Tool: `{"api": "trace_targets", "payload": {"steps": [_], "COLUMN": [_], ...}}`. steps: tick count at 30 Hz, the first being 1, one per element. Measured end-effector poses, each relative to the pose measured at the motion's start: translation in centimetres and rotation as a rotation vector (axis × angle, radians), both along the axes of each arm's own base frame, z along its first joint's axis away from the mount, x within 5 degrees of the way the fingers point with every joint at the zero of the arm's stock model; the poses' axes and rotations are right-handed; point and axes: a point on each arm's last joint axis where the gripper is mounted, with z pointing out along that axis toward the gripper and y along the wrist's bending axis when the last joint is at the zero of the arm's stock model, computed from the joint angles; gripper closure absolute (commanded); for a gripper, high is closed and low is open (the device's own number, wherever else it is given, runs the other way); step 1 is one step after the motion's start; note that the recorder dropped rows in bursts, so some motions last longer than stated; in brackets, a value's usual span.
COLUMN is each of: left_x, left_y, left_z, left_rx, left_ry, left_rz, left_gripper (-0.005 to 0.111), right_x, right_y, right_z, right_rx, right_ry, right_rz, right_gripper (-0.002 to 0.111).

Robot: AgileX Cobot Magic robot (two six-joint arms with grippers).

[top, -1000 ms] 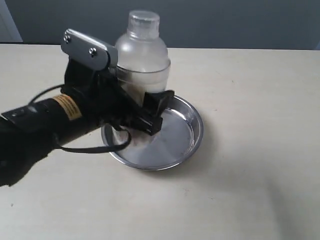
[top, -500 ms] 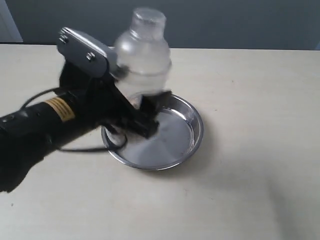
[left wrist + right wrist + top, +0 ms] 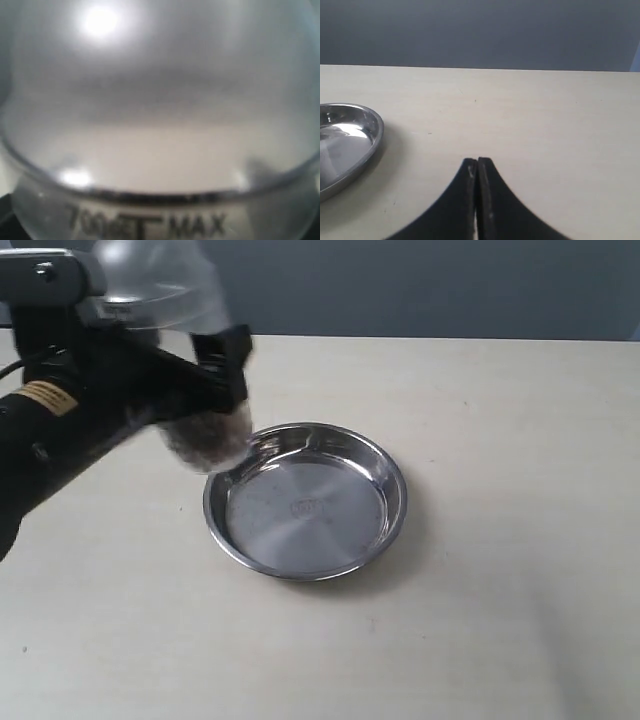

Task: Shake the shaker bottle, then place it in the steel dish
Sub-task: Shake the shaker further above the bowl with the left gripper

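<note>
The frosted shaker bottle (image 3: pixel 185 360) hangs in the air up and left of the steel dish (image 3: pixel 305 500), blurred, with brown granules at its lower end. My left gripper (image 3: pixel 200 380) is shut on its body. In the left wrist view the shaker bottle (image 3: pixel 160 110) fills the frame, with printed "MAX" marks near the gripper. The steel dish holds nothing and its rim (image 3: pixel 372 135) also shows in the right wrist view. My right gripper (image 3: pixel 478 162) is shut on nothing above bare table, right of the dish; it is out of the exterior view.
The cream table (image 3: pixel 500 590) stretches around the dish. A dark grey wall (image 3: pixel 420 285) runs along the far edge. The left arm's black body and cable (image 3: pixel 40 430) lie over the table at the left.
The left gripper has carried the bottle away from in front of the dish, up and to the left, with motion blur. The dish now stands in clear view. The right arm is not seen in the earlier frames.
</note>
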Motion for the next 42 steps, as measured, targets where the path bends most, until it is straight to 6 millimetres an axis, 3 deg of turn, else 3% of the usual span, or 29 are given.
{"api": "trace_targets", "payload": {"steps": [3,7,11,14,17,19,24,26,27,28,29,30,31,33,34,36,37,38,39,41,42], "left_x": [-1.0,0.3,-0.8,0.0,-0.2,-0.5,-0.6,-0.1,0.8,0.9,0.2,-0.4,-1.3,-1.6,-1.0,0.5,0.4,-0.2,-1.3,-2.9,-3.0], "left_y": [-1.9,0.3,-2.2,-1.3,-1.8,-2.2,-1.0,-1.5,-2.3,-2.6,-3.5,-3.9,-4.2,-3.1,-2.8,-2.9,-3.3,-3.9,-4.7,-4.4,-4.0], "left_z": [0.9,0.2,0.1,-0.9,-1.0,-0.2,4.6,3.5,0.0,-1.6,-1.9,-0.2,4.9,8.6,7.8,1.8,-0.5,-1.5,0.2,6.5,7.7], "left_rx": [0.16,-0.066,0.166,0.01,0.151,0.161,-0.005,0.017,0.075,0.113,0.169,0.173,0.119,0.02,0.007,0.034,0.074,0.119,0.152,0.079,0.04], "left_ry": [-0.089,0.027,-0.058,0.049,-0.024,-0.101,-0.307,-0.26,-0.122,-0.053,-0.043,-0.124,-0.325,-0.424,-0.377,-0.095,0.008,0.05,-0.046,-0.336,-0.387], "left_rz": [-0.202,0.06,-0.206,-0.054,-0.144,-0.158,-0.035,-0.046,-0.066,-0.088,-0.182,-0.229,-0.262,-0.191,-0.152,-0.117,-0.147,-0.206,-0.294,-0.324,-0.291], "left_gripper": [0.107,0.107,0.107,0.106,0.107,0.107,0.107,0.107,0.107,0.107,0.107,0.107,0.107,0.107,0.107,0.107,0.107,0.107,0.107,0.107,0.107], "right_x": [0.0,0.0,0.0,0.0,0.0,0.0,0.0,0.0,0.0,0.0,0.0,0.0,0.0,0.0,0.0,0.0,0.0,0.0,0.0,0.0,0.0], "right_y": [0.0,0.0,0.0,0.0,0.0,0.0,0.0,0.0,0.0,0.0,0.0,0.0,0.0,0.0,0.0,0.0,0.0,0.0,0.0,0.0,0.0], "right_z": [0.0,0.0,0.0,0.0,0.0,0.0,0.0,0.0,0.0,0.0,0.0,0.0,0.0,0.0,0.0,0.0,0.0,0.0,0.0,0.0,0.0], "right_rx": [0.0,0.0,0.0,0.0,0.0,0.0,0.0,0.0,0.0,0.0,0.0,0.0,0.0,0.0,0.0,0.0,0.0,0.0,0.0,0.0,0.0], "right_ry": [-0.002,-0.002,-0.002,-0.002,-0.002,-0.002,-0.002,-0.002,-0.002,-0.002,-0.002,-0.002,-0.002,-0.002,-0.002,-0.002,-0.002,-0.002,-0.002,-0.002,-0.002], "right_rz": [0.0,0.0,0.0,0.0,0.0,0.0,0.0,0.0,0.0,0.0,0.0,0.0,0.0,0.0,0.0,0.0,0.0,0.0,0.0,0.0,0.0], "right_gripper": [0.109,0.109,0.109,0.109,0.109,0.109,0.109,0.109,0.109,0.109,0.109,0.109,0.109,0.109,0.109,0.109,0.109,0.109,0.109,0.109,0.109]}}
